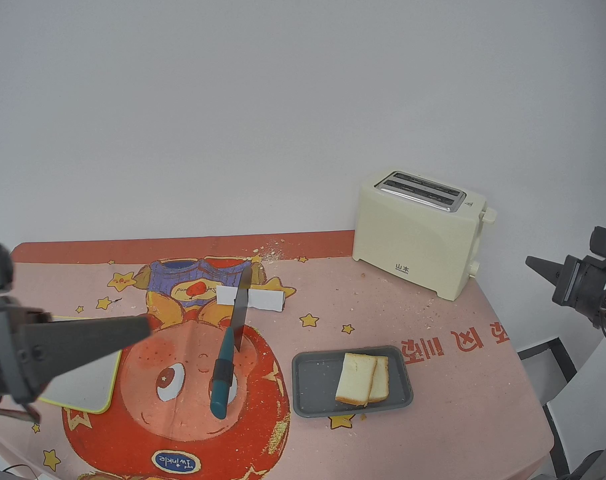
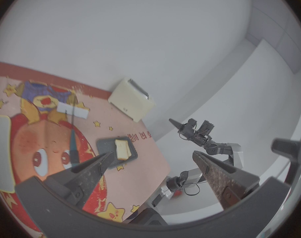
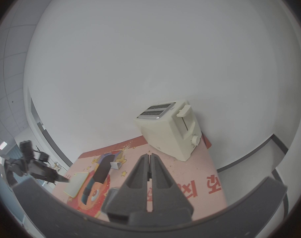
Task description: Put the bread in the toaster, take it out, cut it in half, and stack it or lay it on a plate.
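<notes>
Left hand hangs agape above pink cartoon tablecloth.

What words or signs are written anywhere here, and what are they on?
Toaster front: small dark mark, reading 山本.
Tablecloth, beside the tray: big red signs, upside down, not surely readable.
Blue badge at the tablecloth's near edge: upside-down writing, too small to be sure.

Bread on grey tray

A plain white wall backs the table, with seemingly pale floor beside it.
</notes>
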